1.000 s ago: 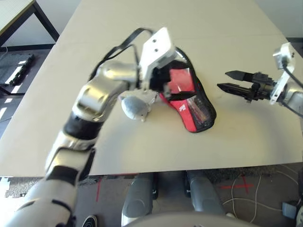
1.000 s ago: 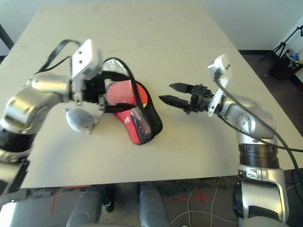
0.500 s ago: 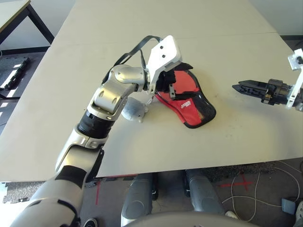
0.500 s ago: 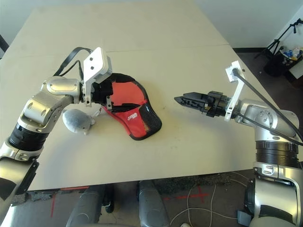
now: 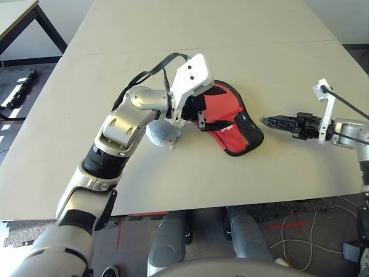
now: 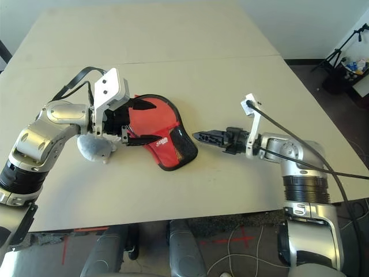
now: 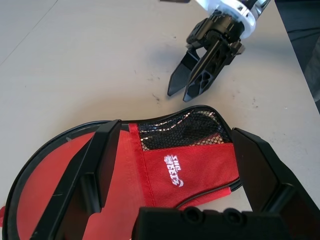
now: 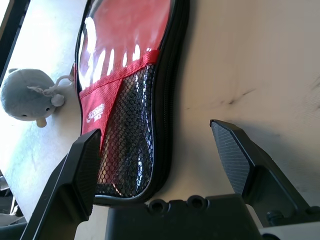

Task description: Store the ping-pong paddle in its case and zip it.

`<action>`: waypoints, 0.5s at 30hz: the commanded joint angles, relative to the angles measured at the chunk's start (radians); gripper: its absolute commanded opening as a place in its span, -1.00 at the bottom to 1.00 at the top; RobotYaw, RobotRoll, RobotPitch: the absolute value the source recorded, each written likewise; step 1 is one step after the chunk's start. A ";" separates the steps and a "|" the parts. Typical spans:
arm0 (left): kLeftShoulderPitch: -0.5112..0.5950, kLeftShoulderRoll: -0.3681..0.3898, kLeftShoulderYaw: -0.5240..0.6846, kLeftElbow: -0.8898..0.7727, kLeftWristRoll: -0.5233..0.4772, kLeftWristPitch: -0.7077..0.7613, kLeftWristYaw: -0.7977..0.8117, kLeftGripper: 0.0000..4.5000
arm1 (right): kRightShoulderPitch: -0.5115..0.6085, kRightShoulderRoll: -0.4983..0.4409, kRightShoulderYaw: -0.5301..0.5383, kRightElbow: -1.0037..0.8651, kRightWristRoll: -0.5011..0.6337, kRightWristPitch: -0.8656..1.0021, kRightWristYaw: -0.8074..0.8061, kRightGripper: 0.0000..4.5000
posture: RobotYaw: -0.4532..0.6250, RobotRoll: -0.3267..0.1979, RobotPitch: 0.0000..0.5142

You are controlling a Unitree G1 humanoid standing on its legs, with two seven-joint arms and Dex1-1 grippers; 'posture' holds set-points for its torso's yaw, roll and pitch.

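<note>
The red case [image 5: 230,112] lies flat on the table, mesh pocket and white logo [image 7: 175,170] facing up, its narrow end toward the right. My left gripper [image 6: 138,121] is open, its two black fingers [image 7: 102,160] spread over the round part of the case. Just off the narrow mesh end, my right gripper [image 5: 266,122] points at the case low over the table, open, with nothing between its fingers [image 8: 85,165]. The ping-pong paddle shows through the case's clear window.
A small grey plush toy [image 6: 95,149] lies beside the case under my left wrist. A black strap [image 5: 153,69] loops over the left arm. The pale table [image 5: 190,173] has free room in front, behind and to the right.
My right gripper has moved left, up to the narrow end of the case. The left gripper has come down lower over the case, which now lies flatter. The camera shifted earlier.
</note>
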 commanded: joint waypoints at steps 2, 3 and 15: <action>-0.004 0.008 0.005 -0.012 0.003 0.006 -0.001 1.00 | -0.003 0.034 0.035 -0.004 -0.003 0.033 -0.017 0.99 | -0.13 0.25 -0.30; -0.001 0.010 0.005 -0.014 0.002 0.007 -0.001 1.00 | -0.003 0.044 0.039 -0.008 0.000 0.042 -0.021 0.99 | -0.13 0.25 -0.31; 0.010 0.019 0.001 -0.021 -0.002 0.014 -0.004 1.00 | 0.008 0.124 0.038 -0.019 0.011 0.118 -0.078 0.99 | -0.13 0.25 -0.27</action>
